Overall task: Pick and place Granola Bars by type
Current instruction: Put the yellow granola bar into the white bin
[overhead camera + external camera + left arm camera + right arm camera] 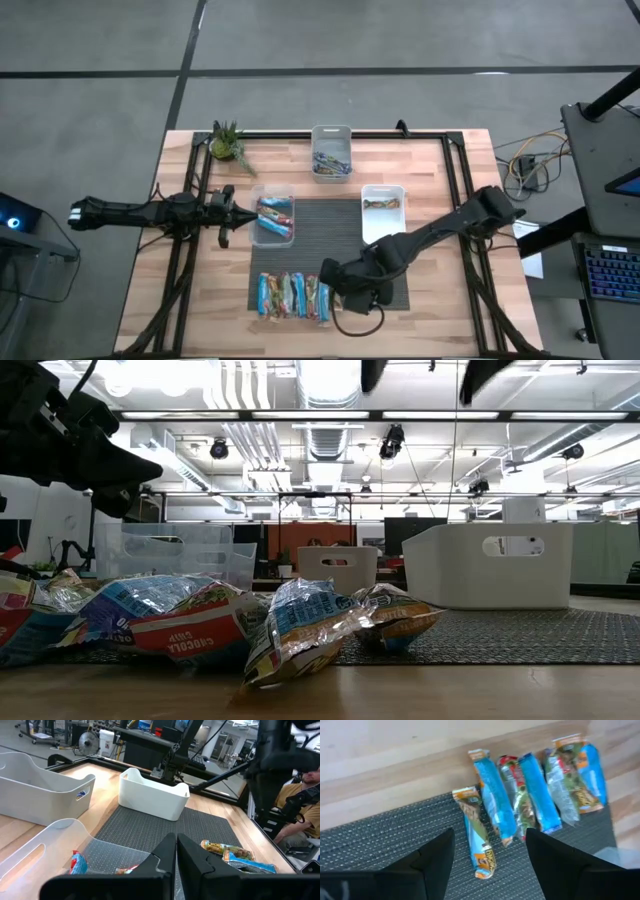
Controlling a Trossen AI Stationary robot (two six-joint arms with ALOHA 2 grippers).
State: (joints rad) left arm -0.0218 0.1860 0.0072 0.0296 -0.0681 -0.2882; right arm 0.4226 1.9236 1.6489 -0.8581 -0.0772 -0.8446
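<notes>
A: High view: how much is sorted?

B: Some bars are placed in three bins [332, 133]. A row of bars [293, 296] is left just beside the right pincer [345, 298], which is partly open and empty.

A: The left pincer [226, 211]?

B: Shut, empty, beside a bin.

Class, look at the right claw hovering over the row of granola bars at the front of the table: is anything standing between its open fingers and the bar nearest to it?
Nothing visible does. The right claw hangs open above the mat, and the nearest granola bar, with an orange-tipped wrapper, lies uncovered between its fingers. The next blue bar lies close beside it, which may crowd one finger.
</notes>
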